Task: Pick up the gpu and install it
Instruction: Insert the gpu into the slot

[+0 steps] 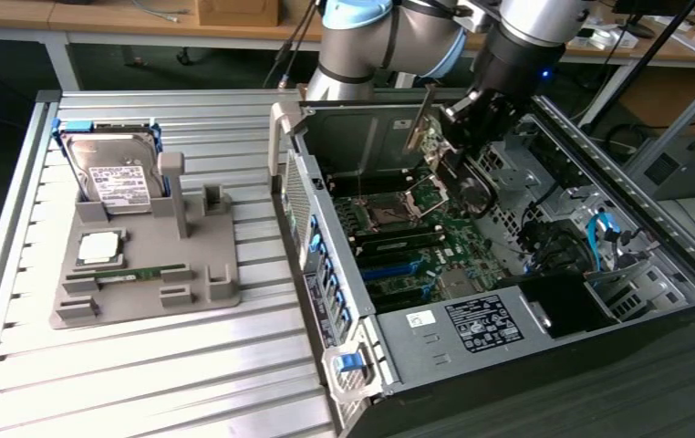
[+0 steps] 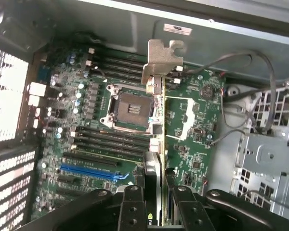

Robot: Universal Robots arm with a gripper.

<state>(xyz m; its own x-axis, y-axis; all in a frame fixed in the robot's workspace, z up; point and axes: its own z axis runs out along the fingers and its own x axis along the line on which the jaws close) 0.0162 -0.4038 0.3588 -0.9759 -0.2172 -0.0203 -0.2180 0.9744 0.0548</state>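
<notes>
Gripper [image 2: 159, 188] is inside the open grey metal computer case [image 1: 323, 187], with its black fingers [image 2: 134, 206] pinching the gpu [image 2: 159, 120], a thin dark circuit card seen edge-on with a silvery metal end bracket. The card hangs clear above the green motherboard [image 2: 192, 144], just beside the empty square CPU socket [image 2: 130, 110]. It isn't seated in anything and sits off to one side of the blue expansion slot [image 2: 89, 172]. Step in hand, as I read it, is lining the card up over the board. From the wrist view its long edge looks crosswise to the slots, so I'd square it to the slot line, keep it upright and keep the bracket clear of the case wall and the loose grey cables [image 2: 241, 91]. Outside the case, the grey moulded parts tray [image 1: 140, 297] on the slatted table holds a silver hard drive with white label [image 1: 117, 173] standing upright, a square silver processor chip [image 1: 98, 245] and a slim green memory stick [image 1: 129, 273].
</notes>
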